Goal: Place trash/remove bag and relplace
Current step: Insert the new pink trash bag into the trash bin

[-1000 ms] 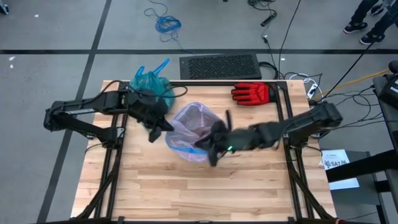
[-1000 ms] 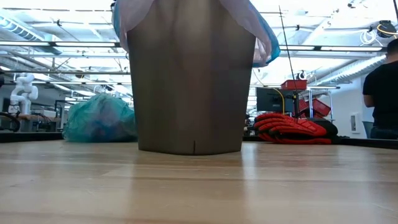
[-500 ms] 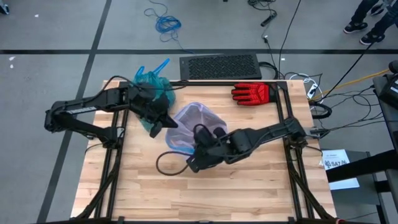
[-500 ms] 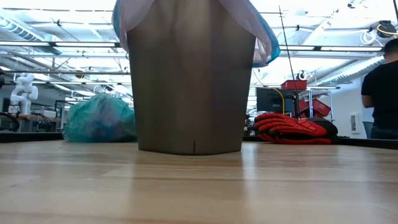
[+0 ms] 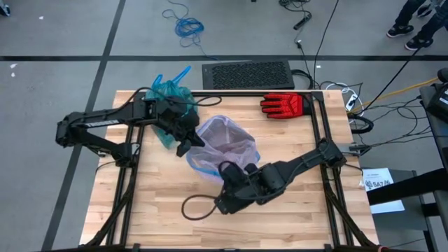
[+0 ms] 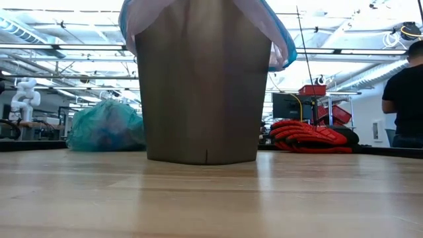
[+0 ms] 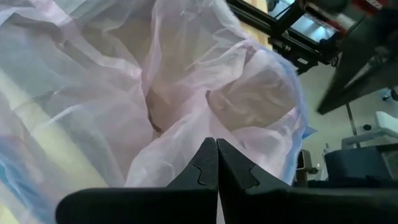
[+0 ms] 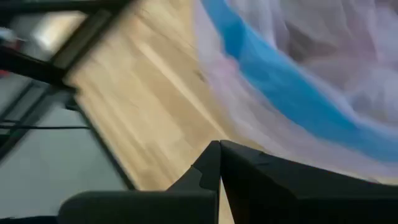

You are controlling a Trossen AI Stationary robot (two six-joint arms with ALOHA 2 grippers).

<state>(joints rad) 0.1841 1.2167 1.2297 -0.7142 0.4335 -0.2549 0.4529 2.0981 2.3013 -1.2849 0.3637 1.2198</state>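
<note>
Down on the pale wood table (image 5: 161,210), a bin (image 6: 201,86) lined with a pink bag (image 5: 224,143) stands mid-surface. The tied teal bag (image 5: 171,94) sits at the far left edge, a red glove (image 5: 283,105) at the far right. The left gripper (image 7: 217,163), fingers pressed together, hangs over the liner's mouth; the right gripper (image 8: 220,163), also pressed together, sits high beside the bin. Beyond: grey floor, cables, a person (image 6: 404,99).

Printed text on a white paper right of the table.
</note>
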